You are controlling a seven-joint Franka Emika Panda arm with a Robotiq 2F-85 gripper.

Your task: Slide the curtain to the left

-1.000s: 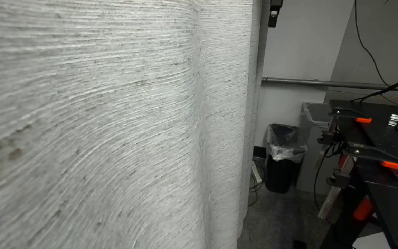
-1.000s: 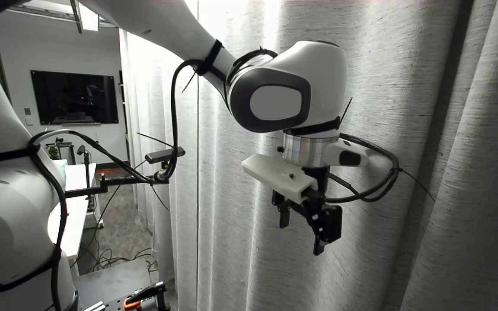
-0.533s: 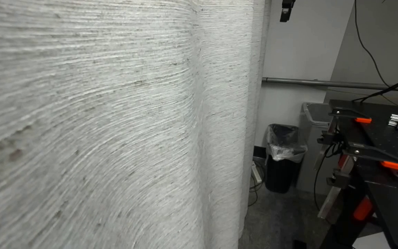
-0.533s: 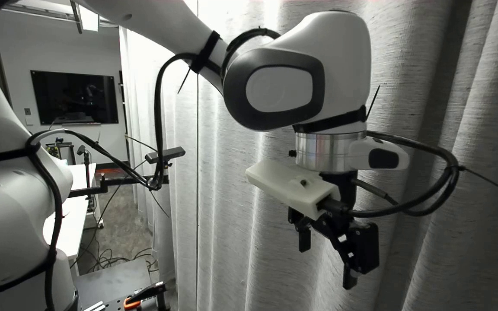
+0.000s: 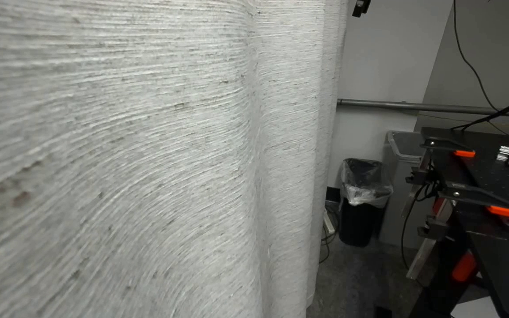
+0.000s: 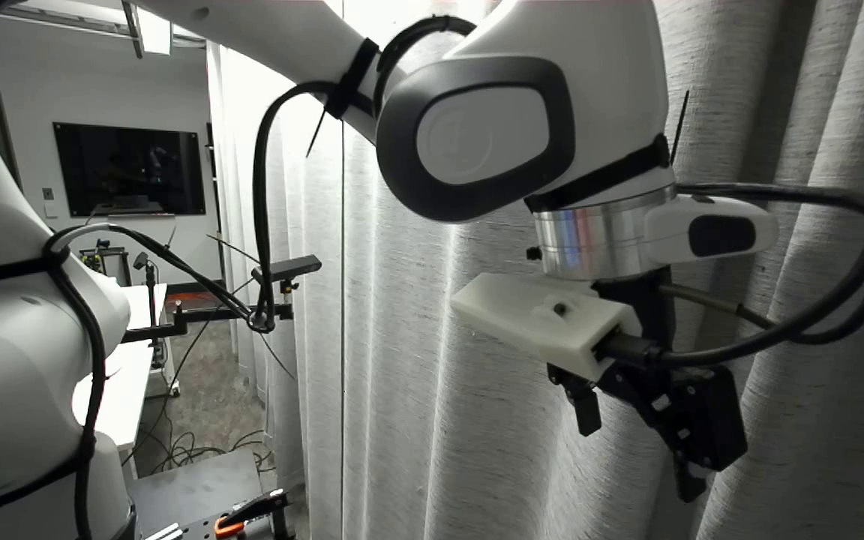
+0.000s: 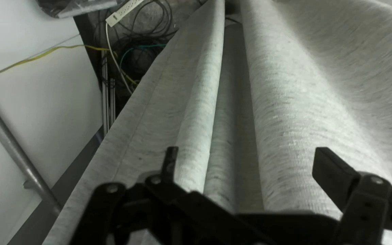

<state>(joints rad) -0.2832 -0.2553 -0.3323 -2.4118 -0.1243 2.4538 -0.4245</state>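
The curtain is light grey-white streaked fabric that hangs in vertical folds. It stands behind the arm in an exterior view. In the wrist view the curtain runs away from me, its free edge on the left and several folds between and beyond my fingers. My gripper is open and tilted, in front of the curtain's folds. In the wrist view the gripper has its fingers wide apart, nothing clamped. I cannot tell whether they touch the fabric. A black fingertip shows at the top edge of an exterior view.
Beyond the curtain's edge stand a black bin, a grey bin and a wall rail. A black table carries orange-tipped clamps. A power strip and tangled cables lie on the floor. A camera bar stands near the arm.
The arm and open gripper have moved rightward and nearer to the camera in an exterior view, and the wrist has tilted. The curtain's edge has shifted only slightly.
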